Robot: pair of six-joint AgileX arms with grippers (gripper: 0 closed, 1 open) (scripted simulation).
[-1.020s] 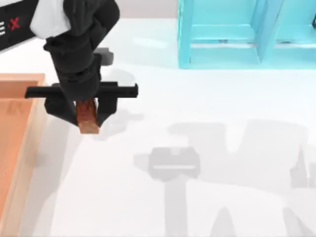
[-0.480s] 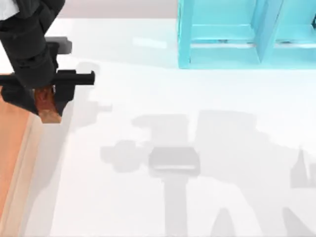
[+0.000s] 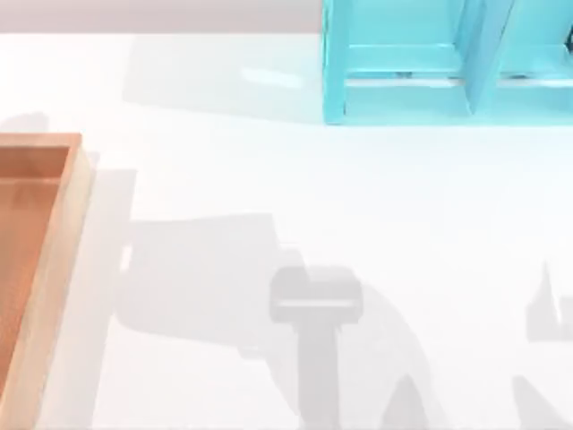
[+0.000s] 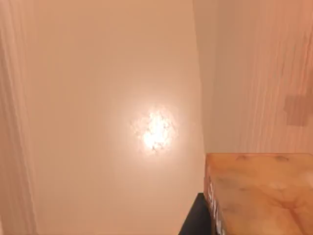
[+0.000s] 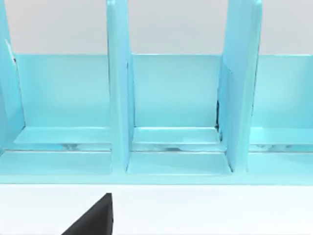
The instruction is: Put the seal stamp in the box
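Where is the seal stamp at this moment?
In the left wrist view the seal stamp sits beside a dark finger, above the box floor.

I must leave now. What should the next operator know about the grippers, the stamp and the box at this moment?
Left gripper: over the box's orange-brown floor, with the seal stamp close under its wrist camera beside a dark finger; it looks held.
Right gripper: parked facing the blue shelf frame.
Box: at the table's left edge.
Done: stamp picked up and brought above the box.
Left: lower, release, withdraw.
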